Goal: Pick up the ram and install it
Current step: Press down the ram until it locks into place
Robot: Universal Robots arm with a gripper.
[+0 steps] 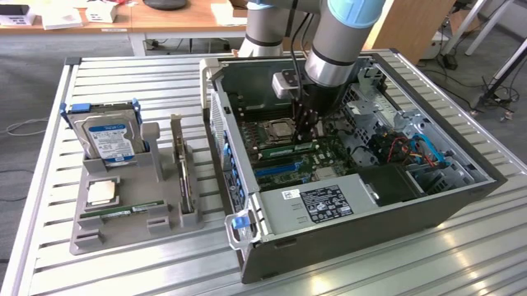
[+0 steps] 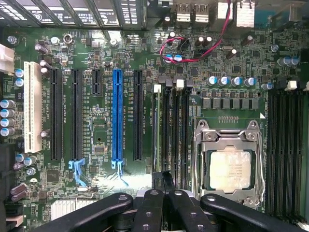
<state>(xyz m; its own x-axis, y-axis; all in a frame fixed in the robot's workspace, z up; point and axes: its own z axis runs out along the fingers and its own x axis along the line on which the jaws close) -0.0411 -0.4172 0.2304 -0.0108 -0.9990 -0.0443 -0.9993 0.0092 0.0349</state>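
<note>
While closed, end effector (image 1: 307, 132) reaches into case (image 1: 461, 197).

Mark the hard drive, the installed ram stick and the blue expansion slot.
hard drive (image 1: 108, 138), exterior view, on its blue-and-white label.
ram stick (image 1: 290, 148), exterior view, on its green upper edge beside the processor socket.
blue expansion slot (image 2: 117, 116), wrist view, mid-length of the slot.

Table (image 1: 461, 259): ribbed metal slats, brushed, faint sheen. Computer case (image 1: 346, 243): dark grey painted sheet metal, matt. Motherboard (image 2: 101, 145): green circuit board, semi-gloss, with shiny metal capacitor tops. Processor (image 2: 230, 169): bare silver metal lid, dull sheen. Holder tray (image 1: 136, 225): grey plastic, matt, smooth. Hard drive (image 1: 107, 139): silver metal, glossy blue-and-white paper label. Gripper (image 2: 161, 205): black plastic fingers, smooth, slightly glossy. Desk (image 1: 177, 18): wood-look top.
</note>
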